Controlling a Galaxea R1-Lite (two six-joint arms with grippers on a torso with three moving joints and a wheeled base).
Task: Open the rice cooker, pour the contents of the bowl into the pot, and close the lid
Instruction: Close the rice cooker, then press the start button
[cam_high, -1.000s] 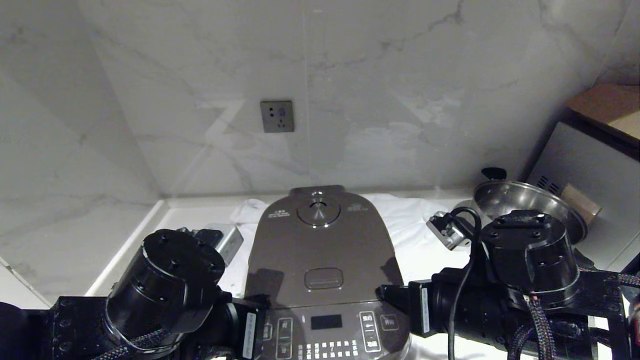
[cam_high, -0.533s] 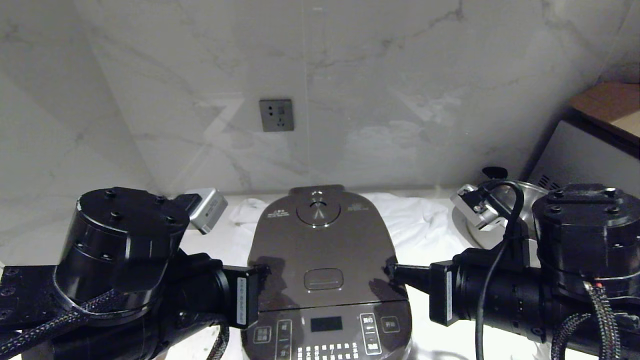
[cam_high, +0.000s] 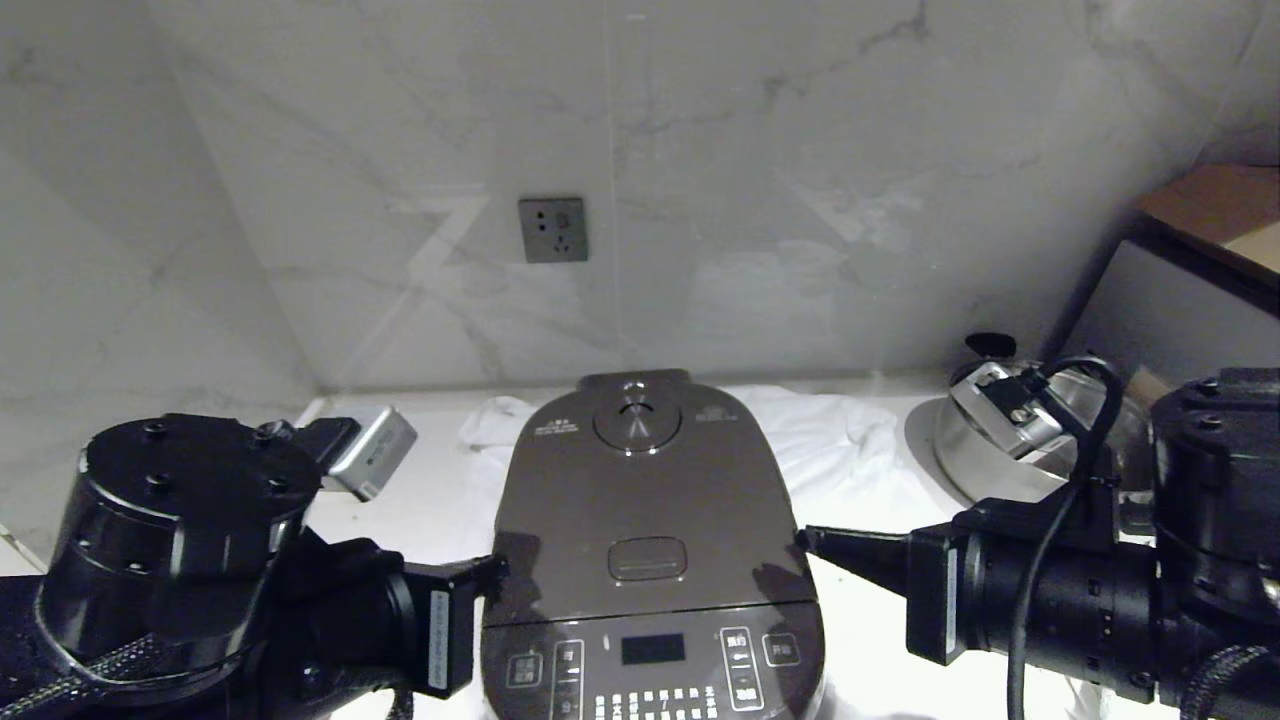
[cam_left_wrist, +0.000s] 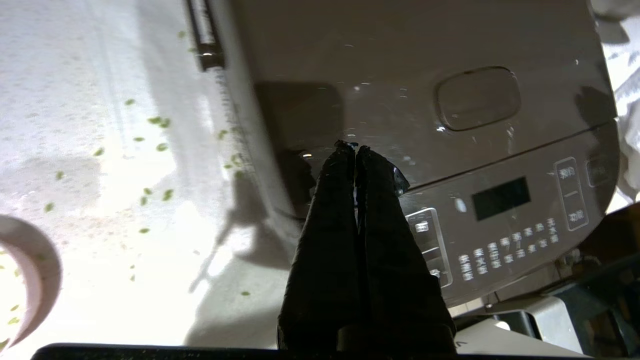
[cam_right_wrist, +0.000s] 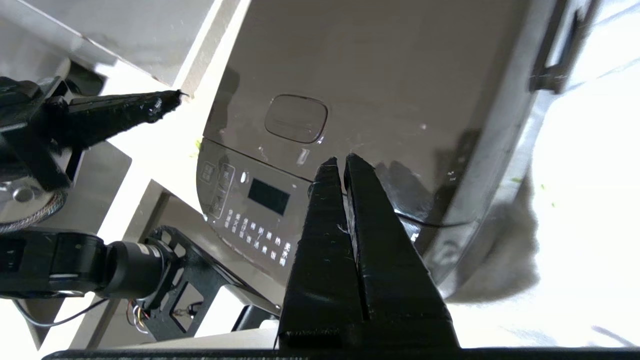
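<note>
The cooker (cam_high: 650, 540) sits mid-counter, lid (cam_high: 640, 500) down. It looks heavy, hard and slippery; press its oval button (cam_high: 648, 557). Left gripper (cam_left_wrist: 350, 150) and right gripper (cam_right_wrist: 340, 162) are pinched shut, empty, beside it.

head dim, grey | wrist views: counter (cam_left_wrist: 125, 280) blown white | cooker (cam_high: 645, 520) glossy, reflective

The rice cooker (cam_high: 650, 550) sits at centre on the tabletop (cam_high: 400, 500), its lid (cam_high: 640, 500) down. The left gripper (cam_high: 495, 567) points at the lid's 9 o'clock edge and the right gripper (cam_high: 808, 540) at its 3 o'clock edge. A steel pan (cam_high: 960, 450) stands at 2 o'clock, and a wall socket (cam_high: 553, 229) at 12.
</note>
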